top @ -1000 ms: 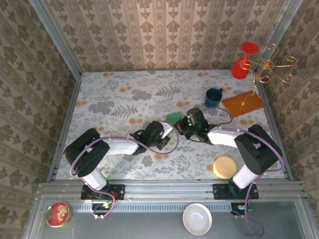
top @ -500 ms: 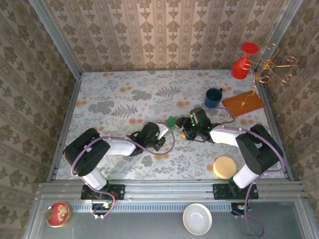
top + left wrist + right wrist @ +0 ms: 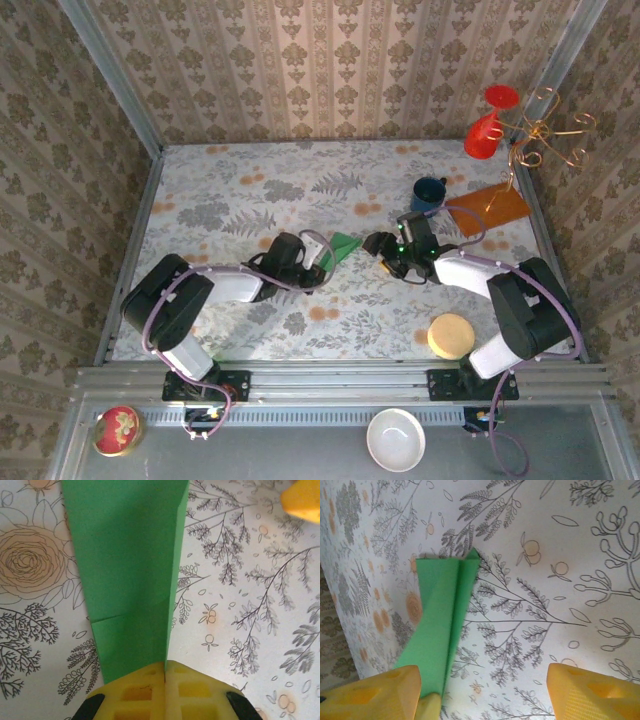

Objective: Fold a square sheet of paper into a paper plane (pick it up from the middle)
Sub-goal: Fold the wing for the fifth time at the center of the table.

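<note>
The green sheet of paper is folded into a narrow, pointed paper plane (image 3: 343,245) with a central ridge, lying at mid-table. My left gripper (image 3: 318,258) is shut on its narrow end. In the left wrist view the yellow pads (image 3: 145,690) pinch the ridge of the plane (image 3: 125,580), which stretches away from my left gripper (image 3: 165,667). My right gripper (image 3: 380,250) stands open just right of the plane. In the right wrist view the plane (image 3: 442,630) lies by the left finger of my right gripper (image 3: 482,692), and nothing sits between the fingers.
A blue mug (image 3: 429,193) and an orange-brown board (image 3: 487,208) stand at the back right, below a wire stand holding a red cup (image 3: 483,135). A tan disc (image 3: 450,336) lies near the right arm's base. A white bowl (image 3: 396,440) and a red tin (image 3: 117,430) sit off the table's front.
The right gripper has let go of the green paper, opened and drawn back to the right. The left gripper has shut on the paper's narrow end and shifted left with it.
</note>
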Controlling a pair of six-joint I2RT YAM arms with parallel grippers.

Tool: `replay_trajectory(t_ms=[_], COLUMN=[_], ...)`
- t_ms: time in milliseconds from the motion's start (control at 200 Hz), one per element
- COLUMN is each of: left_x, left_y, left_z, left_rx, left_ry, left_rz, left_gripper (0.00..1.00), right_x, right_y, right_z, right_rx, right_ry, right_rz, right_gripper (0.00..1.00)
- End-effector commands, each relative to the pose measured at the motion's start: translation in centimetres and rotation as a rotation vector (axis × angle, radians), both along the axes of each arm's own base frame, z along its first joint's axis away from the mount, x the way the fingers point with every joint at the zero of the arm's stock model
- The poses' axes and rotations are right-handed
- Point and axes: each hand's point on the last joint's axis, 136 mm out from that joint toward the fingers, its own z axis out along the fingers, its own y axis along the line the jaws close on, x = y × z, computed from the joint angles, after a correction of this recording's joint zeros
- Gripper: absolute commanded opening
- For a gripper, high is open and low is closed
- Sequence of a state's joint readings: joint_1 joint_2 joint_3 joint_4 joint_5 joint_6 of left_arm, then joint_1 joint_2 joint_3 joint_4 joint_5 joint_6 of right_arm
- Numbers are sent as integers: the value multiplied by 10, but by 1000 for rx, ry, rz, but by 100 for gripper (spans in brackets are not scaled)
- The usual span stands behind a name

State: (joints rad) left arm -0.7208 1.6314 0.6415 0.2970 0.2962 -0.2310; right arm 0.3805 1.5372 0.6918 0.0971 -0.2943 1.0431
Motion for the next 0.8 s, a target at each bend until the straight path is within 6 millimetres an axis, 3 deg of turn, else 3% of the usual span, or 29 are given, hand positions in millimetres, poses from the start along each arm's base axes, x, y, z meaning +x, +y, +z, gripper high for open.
replay_trajectory(t_ms=[0,505,795], left_x=[-8,-4,-4], left_y=[-10,-27,-33], left_z=[15,23,15], left_rx=[-88,-222,-282], left_ry=[157,473,626], left_rz=[4,76,91], left_gripper=[0,0,0], right_x=[-9,-12,-13], right_y=[5,44,45], right_z=[4,5,-5], right_rx=[-27,-12,-45], right_ry=[-57,-102,-67], right_rz=[130,408,433], right_gripper=[70,74,74])
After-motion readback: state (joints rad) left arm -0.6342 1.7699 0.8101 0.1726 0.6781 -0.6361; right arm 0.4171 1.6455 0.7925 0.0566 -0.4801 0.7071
